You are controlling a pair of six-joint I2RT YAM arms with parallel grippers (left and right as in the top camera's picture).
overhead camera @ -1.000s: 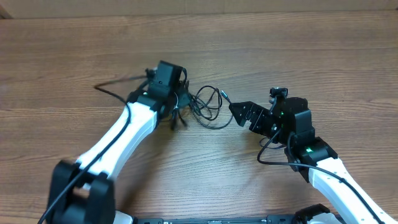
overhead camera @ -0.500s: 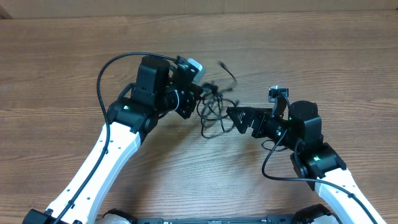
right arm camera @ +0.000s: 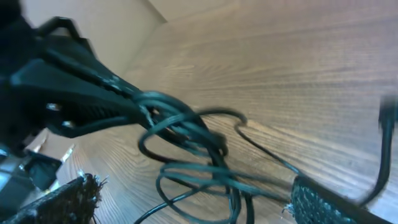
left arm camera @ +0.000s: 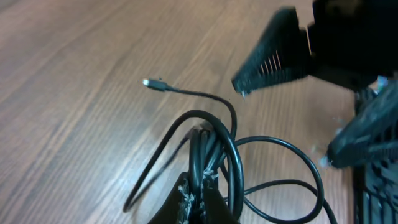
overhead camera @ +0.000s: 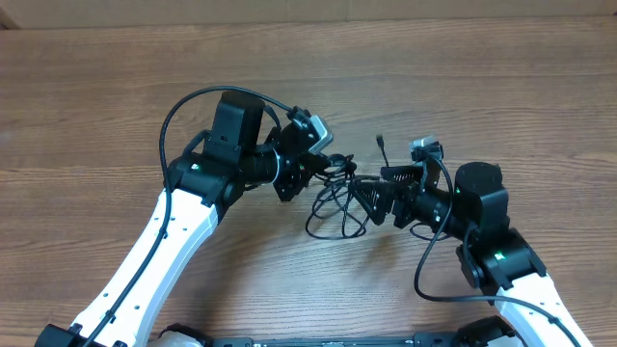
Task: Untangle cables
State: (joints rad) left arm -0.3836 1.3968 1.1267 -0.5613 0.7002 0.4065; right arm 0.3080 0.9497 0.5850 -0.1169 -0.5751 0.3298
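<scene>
My left gripper (left arm camera: 200, 198) is clamped on the cables (left arm camera: 208, 152); my right gripper (overhead camera: 371, 190) gapes wide just beside them, perhaps straddling a loop.

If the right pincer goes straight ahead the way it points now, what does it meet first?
Probably the loops of the thin black cables held by the left pincer; depth is unclear.

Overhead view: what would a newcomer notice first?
The tangle of thin black cables, held mid-table between the two arms and pinched in the shut left gripper. The right gripper faces it with jaws wide open, loops reaching between its fingers. One silver plug end sticks out over the wood.
</scene>
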